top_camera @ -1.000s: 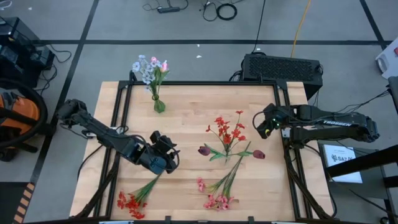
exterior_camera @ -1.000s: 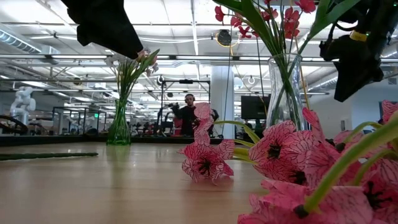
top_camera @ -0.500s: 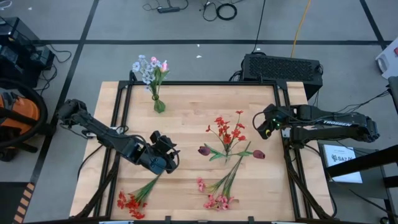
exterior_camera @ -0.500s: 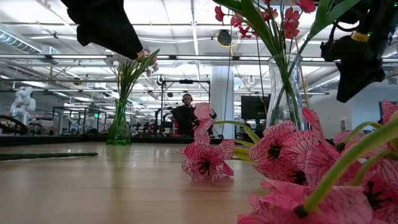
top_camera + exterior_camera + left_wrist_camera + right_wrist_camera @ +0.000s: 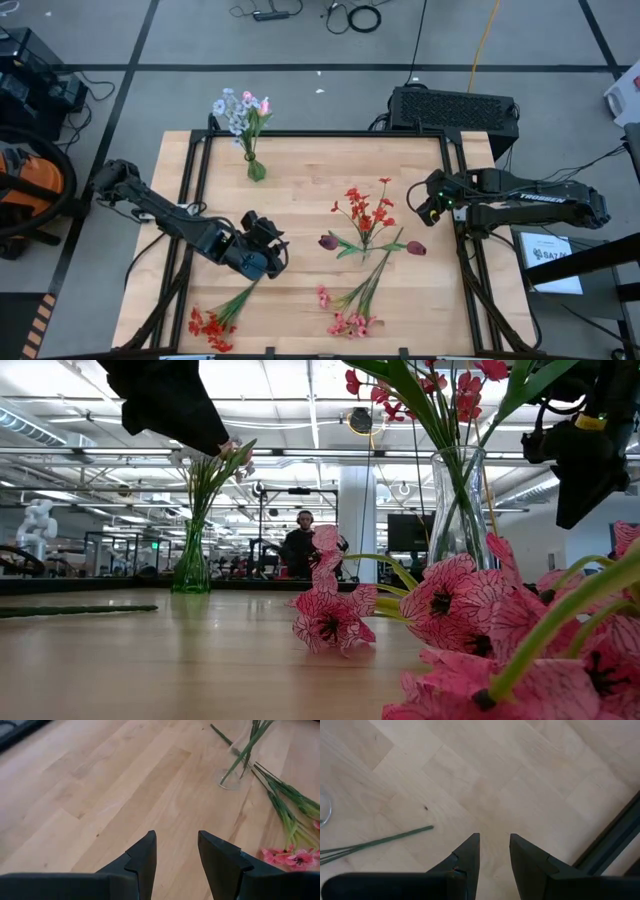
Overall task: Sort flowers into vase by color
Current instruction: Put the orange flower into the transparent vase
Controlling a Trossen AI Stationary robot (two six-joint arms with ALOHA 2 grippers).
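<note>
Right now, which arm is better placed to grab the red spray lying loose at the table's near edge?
Left, probably. The left gripper is open, empty, and hovers well above bare table, beyond the end of the red spray's stem. The right gripper sits across the table by the clear vase.

pale matt wood table (image 5: 300,180), clear glossy glass vase (image 5: 462,500)

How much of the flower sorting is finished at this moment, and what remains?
Done: pale blue-white flowers stand in the green vase; red flowers stand in the clear vase. In hand: nothing; left gripper and right gripper are open and empty. Left: the red spray and pink flowers lie on the table.
</note>
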